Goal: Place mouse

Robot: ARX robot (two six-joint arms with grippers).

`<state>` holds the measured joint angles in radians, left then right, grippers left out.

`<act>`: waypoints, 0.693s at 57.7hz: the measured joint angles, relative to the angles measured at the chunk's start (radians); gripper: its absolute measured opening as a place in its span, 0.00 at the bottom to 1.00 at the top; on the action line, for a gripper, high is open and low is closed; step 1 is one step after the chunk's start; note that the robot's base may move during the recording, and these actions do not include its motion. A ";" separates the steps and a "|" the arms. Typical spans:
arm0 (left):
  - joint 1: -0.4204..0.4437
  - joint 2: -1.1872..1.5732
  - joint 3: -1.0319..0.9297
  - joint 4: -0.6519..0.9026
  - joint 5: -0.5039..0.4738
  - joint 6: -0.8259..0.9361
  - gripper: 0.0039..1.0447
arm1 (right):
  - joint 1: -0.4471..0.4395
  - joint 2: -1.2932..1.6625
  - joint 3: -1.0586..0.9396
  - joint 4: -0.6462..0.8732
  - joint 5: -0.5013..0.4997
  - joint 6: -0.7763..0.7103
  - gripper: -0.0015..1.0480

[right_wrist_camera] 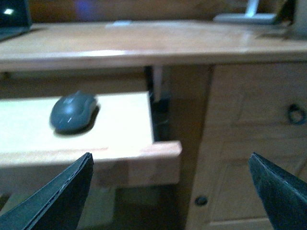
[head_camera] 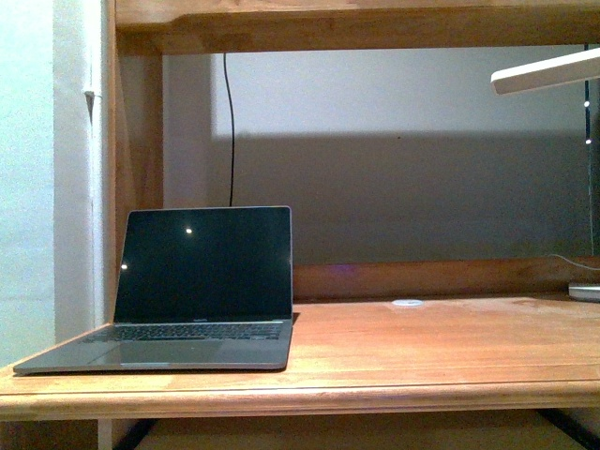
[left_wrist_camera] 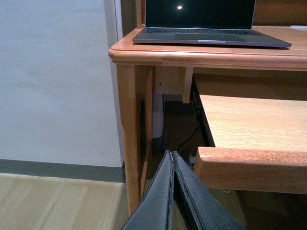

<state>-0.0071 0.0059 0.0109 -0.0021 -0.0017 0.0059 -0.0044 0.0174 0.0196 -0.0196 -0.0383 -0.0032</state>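
Grasping cleanly, we should centre our widely spread right gripper [right_wrist_camera: 170,157] over the small dark grey domed plastic mouse [right_wrist_camera: 73,111] on the pale wooden pull-out shelf [right_wrist_camera: 125,120]; our left gripper [left_wrist_camera: 172,160] is closed, empty.

A warm wooden bench [head_camera: 422,347] sits under a timber shelf [head_camera: 356,23], with a grey wall [head_camera: 403,94] behind and a black cable [head_camera: 231,122] hanging down it. Ahead of the left gripper [left_wrist_camera: 171,154], the bench leg [left_wrist_camera: 129,134] meets pale wood flooring [left_wrist_camera: 57,201] and a white wall [left_wrist_camera: 53,81] with grey skirting [left_wrist_camera: 57,168]. Beyond the right gripper [right_wrist_camera: 170,155] and to its right stands a panelled cabinet front [right_wrist_camera: 254,124] with a ring pull [right_wrist_camera: 296,114].
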 joint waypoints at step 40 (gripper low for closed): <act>0.001 -0.001 0.000 0.000 0.001 -0.002 0.72 | 0.482 1.411 0.632 0.542 0.343 -0.171 0.93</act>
<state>-0.0063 0.0048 0.0109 -0.0021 -0.0010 0.0044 0.4774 1.4288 0.6521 0.5220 0.3050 -0.1741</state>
